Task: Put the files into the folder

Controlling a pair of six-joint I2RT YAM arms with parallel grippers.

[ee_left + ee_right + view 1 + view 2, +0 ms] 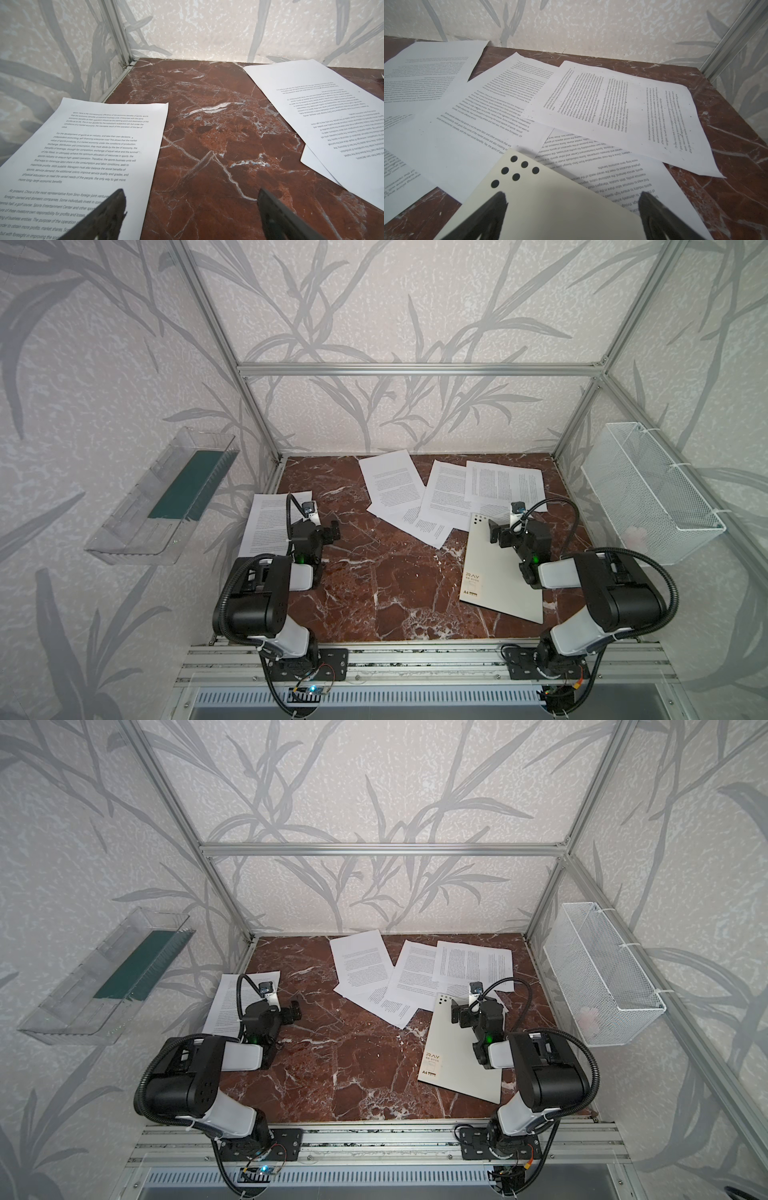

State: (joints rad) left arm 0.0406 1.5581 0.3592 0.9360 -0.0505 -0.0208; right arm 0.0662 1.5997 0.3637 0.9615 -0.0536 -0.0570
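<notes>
Right gripper (573,197), jaws spread wide and empty, hangs above the dotted far end of the closed folder (494,580); left gripper (191,192), equally wide and empty, hangs well apart from the folder. Most files (444,497) overlap just beyond the folder, whose dotted corner rests on one; a lone sheet (266,526) lies far from the folder, beside the left gripper

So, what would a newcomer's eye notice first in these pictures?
White printed sheets fan out across the back of the red marble table, with one lone sheet at the left edge. The closed off-white folder lies at the right, beneath the open right pincer.
</notes>
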